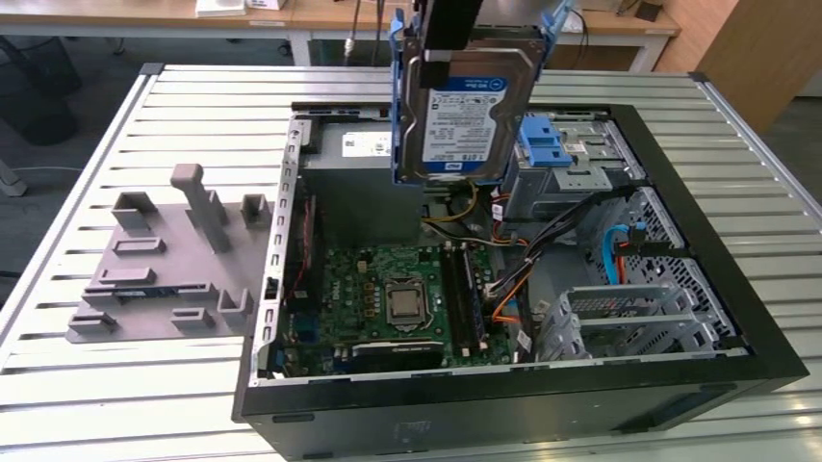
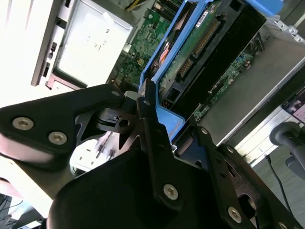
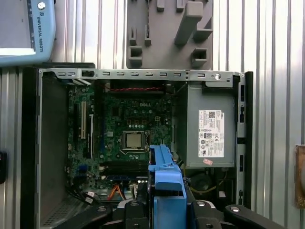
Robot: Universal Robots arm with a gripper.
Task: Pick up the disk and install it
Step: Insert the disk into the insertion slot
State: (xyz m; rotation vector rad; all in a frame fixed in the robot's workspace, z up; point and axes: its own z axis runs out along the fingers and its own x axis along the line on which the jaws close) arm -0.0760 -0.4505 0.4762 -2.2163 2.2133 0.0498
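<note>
The disk [image 1: 469, 115] hangs on edge high above the open computer case [image 1: 514, 385], its blue-and-white label facing the exterior camera and blue bracket rails along its sides. My gripper [image 1: 452, 43] is shut on its top end. In the second wrist view the black fingers [image 2: 147, 119] clamp the blue rail, and the disk's [image 2: 200, 43] green circuit side runs away from them. The first wrist view has the blue bracket [image 3: 167, 186] sticking out from the gripper [image 3: 167, 214], over the motherboard's edge.
Inside the case lie the green motherboard [image 1: 398, 289], a grey metal box with a white sticker [image 1: 360, 159], a silver cage with a blue latch [image 1: 565, 154] and loose cables. A grey parts fixture [image 1: 167, 260] sits on the slatted table at the exterior view's left.
</note>
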